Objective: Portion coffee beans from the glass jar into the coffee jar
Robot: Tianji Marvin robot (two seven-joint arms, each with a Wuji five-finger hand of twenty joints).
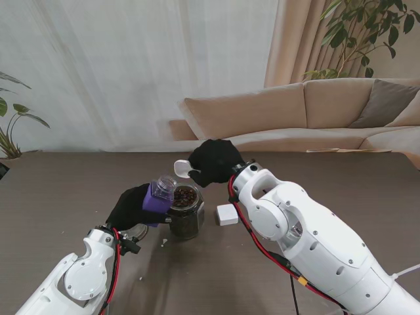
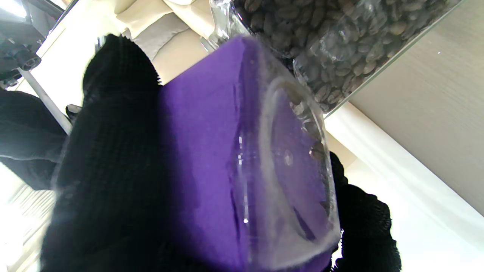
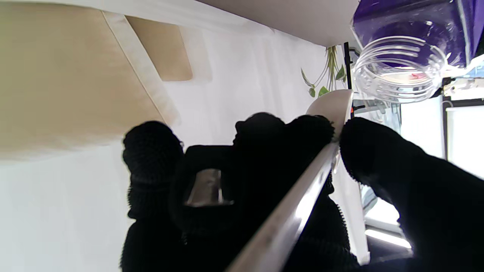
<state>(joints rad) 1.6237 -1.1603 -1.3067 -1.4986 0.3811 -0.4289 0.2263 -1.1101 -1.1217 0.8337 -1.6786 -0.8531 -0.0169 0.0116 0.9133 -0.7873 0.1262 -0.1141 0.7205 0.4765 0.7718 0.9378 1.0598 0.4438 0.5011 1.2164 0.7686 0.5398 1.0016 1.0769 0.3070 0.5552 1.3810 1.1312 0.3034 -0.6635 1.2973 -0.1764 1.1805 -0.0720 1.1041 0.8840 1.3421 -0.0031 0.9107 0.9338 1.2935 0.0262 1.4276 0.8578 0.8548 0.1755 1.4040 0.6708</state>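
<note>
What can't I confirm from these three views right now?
- Spoon bowl: the stand view is too small to show any beans in it, and the right hand covers its handle.
- Purple coffee jar: the left wrist view is too close to tell its fill, and the left hand covers part of its middle.
- Pale speck on the table: too small to identify.

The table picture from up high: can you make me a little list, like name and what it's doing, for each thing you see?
left robot hand: holds the purple jar, tilted
purple jar: open mouth leans toward the bean jar
bean jar: glass, lid off, stands upright, coffee beans inside
right robot hand: holds a white spoon
white spoon: bowl sits above the two jars
white block: lies on the table right of the bean jar
table: brown
</note>
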